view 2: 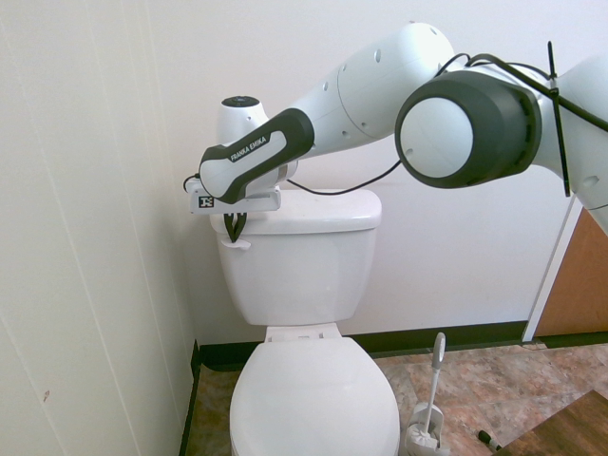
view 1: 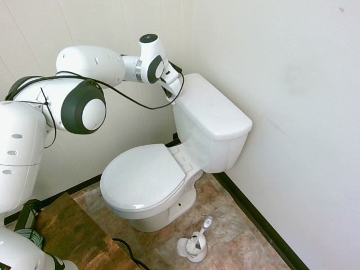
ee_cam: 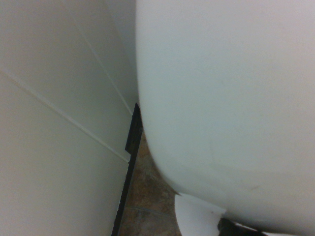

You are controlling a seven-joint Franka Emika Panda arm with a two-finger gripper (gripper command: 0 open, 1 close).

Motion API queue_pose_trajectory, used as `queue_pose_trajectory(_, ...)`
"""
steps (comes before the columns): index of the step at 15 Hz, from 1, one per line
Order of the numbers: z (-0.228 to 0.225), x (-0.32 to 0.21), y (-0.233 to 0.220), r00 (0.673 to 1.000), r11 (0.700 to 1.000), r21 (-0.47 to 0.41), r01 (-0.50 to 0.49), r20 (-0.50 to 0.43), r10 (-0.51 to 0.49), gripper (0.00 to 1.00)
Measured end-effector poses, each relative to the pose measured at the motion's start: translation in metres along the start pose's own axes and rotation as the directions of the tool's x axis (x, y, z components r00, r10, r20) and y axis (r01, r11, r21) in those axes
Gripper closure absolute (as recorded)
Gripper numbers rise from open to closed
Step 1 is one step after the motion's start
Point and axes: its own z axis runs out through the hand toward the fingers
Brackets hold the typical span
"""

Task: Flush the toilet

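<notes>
The white toilet (view 1: 152,180) stands in the corner with its seat lid down. Its boxy tank (view 1: 216,121) backs onto the right wall. In the second exterior view the small white flush lever (view 2: 238,244) sticks out at the tank's (view 2: 304,266) upper left front corner. My gripper (view 2: 234,228) hangs just above that lever, pointing down, its dark fingers (view 2: 227,222) drawn together with nothing between them. In the first exterior view the gripper (view 1: 170,91) sits against the tank's far top corner. The wrist view shows the tank's white lid on the right and the panelled wall on the left.
A white toilet brush in its holder (view 1: 196,243) stands on the tiled floor beside the bowl. White panelled walls (view 2: 85,237) close in right beside the tank. A brown wooden surface (view 1: 67,230) lies by the arm's base. A wooden door (view 2: 579,285) is at the right.
</notes>
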Motion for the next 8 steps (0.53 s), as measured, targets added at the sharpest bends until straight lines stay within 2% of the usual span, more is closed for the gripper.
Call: queue_pose_trajectory(8, 0.025, -0.005, -0.004, 1.0, 1.0, -0.002, -0.005, 0.0, 0.005, 1.0)
